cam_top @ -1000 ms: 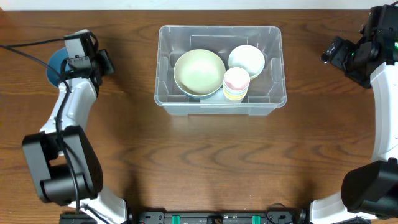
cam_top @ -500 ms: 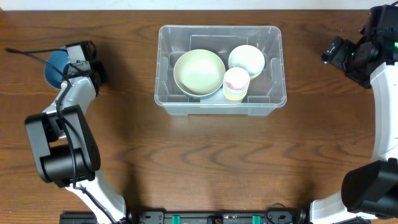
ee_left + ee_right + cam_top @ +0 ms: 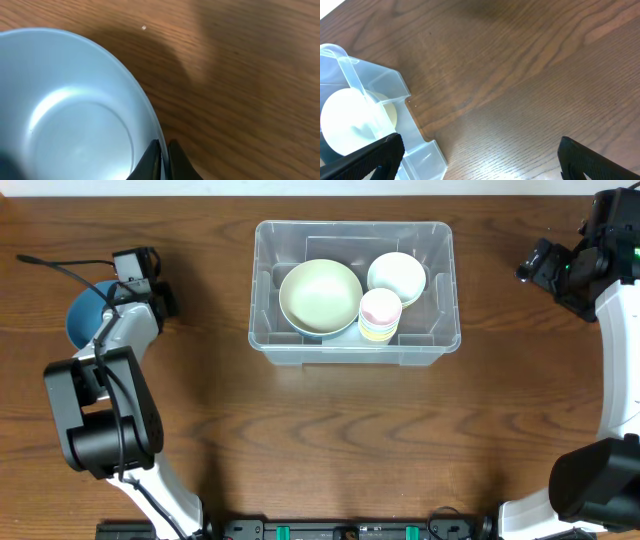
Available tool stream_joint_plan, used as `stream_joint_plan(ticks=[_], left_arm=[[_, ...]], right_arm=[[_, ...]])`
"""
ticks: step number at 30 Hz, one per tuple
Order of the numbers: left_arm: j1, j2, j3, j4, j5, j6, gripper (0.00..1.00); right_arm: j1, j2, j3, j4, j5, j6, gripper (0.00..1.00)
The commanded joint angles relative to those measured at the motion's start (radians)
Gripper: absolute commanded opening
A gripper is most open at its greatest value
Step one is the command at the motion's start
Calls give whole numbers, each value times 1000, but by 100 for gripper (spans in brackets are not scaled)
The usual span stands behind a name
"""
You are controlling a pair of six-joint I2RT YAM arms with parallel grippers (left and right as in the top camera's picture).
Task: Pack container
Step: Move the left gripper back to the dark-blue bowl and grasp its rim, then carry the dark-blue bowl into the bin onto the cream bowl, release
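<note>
Left gripper point(image 3: 163, 149) is pinching the rim of the blue bowl point(image 3: 75, 120) at the upper left of the overhead frame. One finger is sitting inside the lip and one outside, pressed close with only the thin wall between them. The container point(image 3: 352, 352) is sitting at top centre of the table point(image 3: 300, 440), well apart from that bowl. It is already carrying a green bowl point(image 3: 320, 295), a white bowl point(image 3: 397, 277) and a stack of cups point(image 3: 380, 313).

By my reading, the step in hand is the pick of the last loose piece (nothing else is lying out on the wood that I can see). The next move, as I judge it, is calling for a lift that doesn't let the bowl swing on that single rim pinch. Then it's a carry rightward across the frame and a descent over the container, probably nesting into the green bowl, since free floor is looking scarce.

Right gripper point(image 3: 480, 155) is hanging at the upper right, fingers spread wide, holding nothing.

The views are splitting the work. The left wrist camera is showing the pinch itself, which the arm is hiding from overhead. Overhead is giving the whole layout and the gap to cover. The right wrist view is catching only the container's near corner, with the white bowl showing through the clear wall.
</note>
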State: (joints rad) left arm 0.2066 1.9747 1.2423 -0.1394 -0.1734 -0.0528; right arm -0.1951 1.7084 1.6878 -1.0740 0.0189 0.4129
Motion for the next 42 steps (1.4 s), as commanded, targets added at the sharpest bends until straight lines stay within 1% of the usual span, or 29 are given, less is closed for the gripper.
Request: stream_joint_plan(ticks=[1,6,9,12,15,18,20,23,25,30,36,42], left_arm=[[-30,-50,7,-21,4,-15,6],[-64,-182,7,-46,4,-66,6],[-82,-304,7,-69,5,-123,6],[-110,-424,7,-84,28,-144,6],[-153,-536,7,-83,141,-144,6],[-215,-611,7,-81,278,-144,6],[-267,-637,7,-85,344,-143,6],[-366,-644,7,-108,372,-135,6],[-429,-633,7,-123,372,-97,6],[-537,-586,7,-143,368,-56,6],[-595,-509,7,-140,367,-52,6],[-635,-440,7,-93,368,-52,6]], right_arm=[[-4,7,11,0,8,9,99],[-4,7,11,0,8,9,99],[-4,7,11,0,8,9,99],[-4,7,11,0,8,9,99],[-4,7,11,0,8,9,99],[-4,7,11,0,8,8,99],[-4,7,11,0,8,8,99],[-4,7,11,0,8,9,99],[-4,7,11,0,8,9,99],[-4,7,11,0,8,9,99],[-4,7,11,0,8,9,99],[-4,7,11,0,8,8,99]])
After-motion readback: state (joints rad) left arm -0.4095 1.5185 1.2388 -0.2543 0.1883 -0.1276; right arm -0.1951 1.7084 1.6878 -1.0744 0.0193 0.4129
